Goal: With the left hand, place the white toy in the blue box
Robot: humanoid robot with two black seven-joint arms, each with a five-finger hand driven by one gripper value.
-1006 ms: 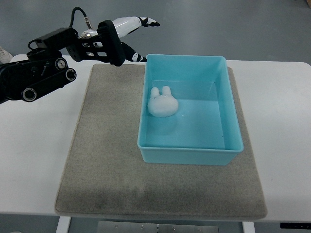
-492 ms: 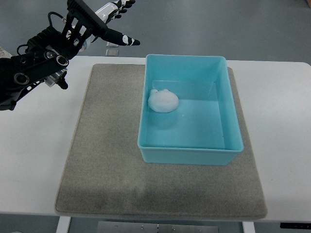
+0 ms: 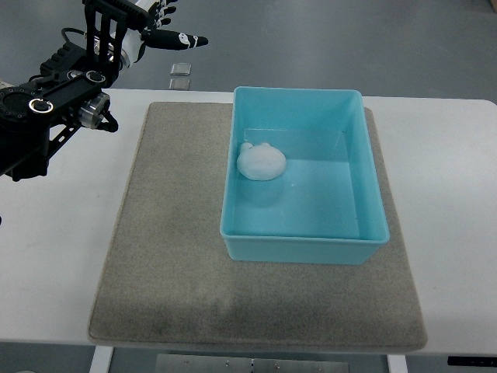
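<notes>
— What's the setup from where you stand?

— A grey floor behind, and a smooth white counter (image 3: 458, 202) in front. On it lies a rectangular grey mat (image 3: 171, 256), felt-like and a bit mottled, with rounded corners. On the mat's right half sits the blue box (image 3: 369, 194), a glossy plastic bin with thin straight walls and a slightly flared rim, open on top, its long side running from 12 to 6 o'clock.

— And the white toy?

— The white toy (image 3: 262, 162) is inside the box, on the floor of it, against the left wall, toward 10 o'clock of the box's interior. It's a soft, rounded, matte lump. Two small nubs like ears poke out at its upper left, so it seems to point toward about 10 o'clock; its long axis runs roughly from 10 to 4. I can't make out a face from here.

— Where's the arm?

— The left arm (image 3: 54, 109) comes in from the left edge, at about 10 o'clock of the scene: black jointed links with round silver-ringed pivots and a cable looping over. The left hand (image 3: 151, 27) is raised at the top edge, past the counter's far edge, well apart from the box. Its fingers are stretched out and slack, holding nothing; one black-and-white finger (image 3: 185, 39) points to 3 o'clock.

— Anything else?

— Two small pale squares (image 3: 180, 75) on the floor just beyond the counter, near 12 o'clock of the mat.
</notes>
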